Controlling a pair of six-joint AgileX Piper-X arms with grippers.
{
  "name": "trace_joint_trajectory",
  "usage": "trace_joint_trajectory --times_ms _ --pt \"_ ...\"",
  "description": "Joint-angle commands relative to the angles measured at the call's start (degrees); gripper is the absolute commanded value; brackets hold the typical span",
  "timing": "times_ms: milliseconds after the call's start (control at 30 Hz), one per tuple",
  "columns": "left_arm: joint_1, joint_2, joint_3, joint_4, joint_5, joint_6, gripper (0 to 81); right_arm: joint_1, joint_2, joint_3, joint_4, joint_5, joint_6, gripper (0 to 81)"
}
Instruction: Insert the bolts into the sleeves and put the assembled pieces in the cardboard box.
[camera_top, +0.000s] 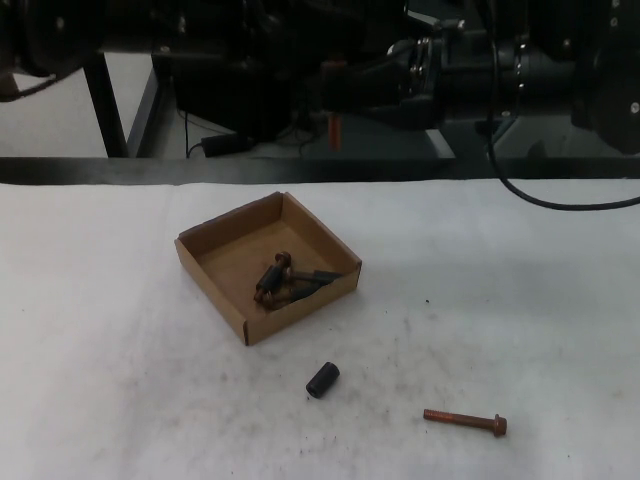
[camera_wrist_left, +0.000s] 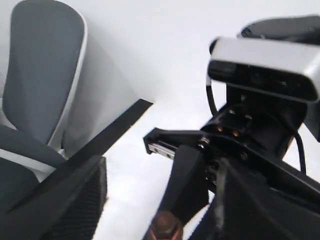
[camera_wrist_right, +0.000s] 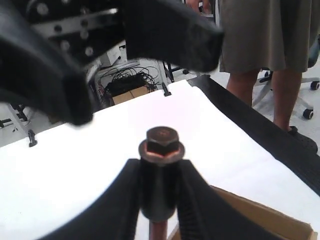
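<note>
Right gripper (camera_wrist_right: 159, 192) is clamped on a sleeve (camera_wrist_right: 159, 202) with a bolt (camera_wrist_right: 161, 146) through it, held up near the box (camera_top: 300, 310); left gripper (camera_wrist_right: 145, 80) close by, fingers apart; assembled pieces (camera_top: 285, 280) lie in the box; loose sleeve (camera_top: 322, 380) and loose bolt (camera_top: 465, 421) on the bench (camera_top: 520, 300).

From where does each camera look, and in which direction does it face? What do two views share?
High view: behind the arms, facing forward and down on the bench, cardboard box, loose sleeve and loose bolt.
Left wrist view: on the left arm, facing past the open left gripper at the right arm's camera.
Right wrist view: on the right arm, facing past the right gripper, shut on a sleeved bolt, toward the left gripper.
Shared: both wrist views show the sleeved bolt's head; high and right wrist views, the cardboard box.
</note>
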Motion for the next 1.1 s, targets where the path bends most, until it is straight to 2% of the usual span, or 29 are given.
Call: trace_joint_trajectory --times_ms 0,167,333,500,733,900,1067 --pt "2.22 -1.02 -0.35 -2.78 -0.85 -3.51 60.4 0.13 -0.23 -0.59 -0.51 0.78 -0.25 0.2" --pt "4.12 -1.74 -0.35 -0.6 -1.54 -3.89 60.4 0.13 2.07 -0.59 -0.51 3.95 0.28 0.2" --pt "4.6 -3.31 -0.35 7.95 -7.66 -0.6 60.4 0.52 5.28 -2.14 2.52 10.03 6.04 0.2" --pt "4.48 -5.42 -0.35 18.41 -14.85 5.41 60.4 2.38 9.45 -6.92 9.36 16.08 5.32 0.2" --pt "4.48 -7.98 -0.35 25.08 -22.44 5.14 60.4 4.95 16.97 -16.58 15.2 21.61 5.52 0.2" --pt "3.08 -8.78 -0.2 30.01 -25.67 5.15 60.4 6.36 23.03 -22.93 19.29 22.04 5.52 0.2" --pt "0.45 -9.35 -0.2 30.43 -27.46 5.15 60.4 7.61 26.11 -24.18 20.24 25.74 5.8 0.2"
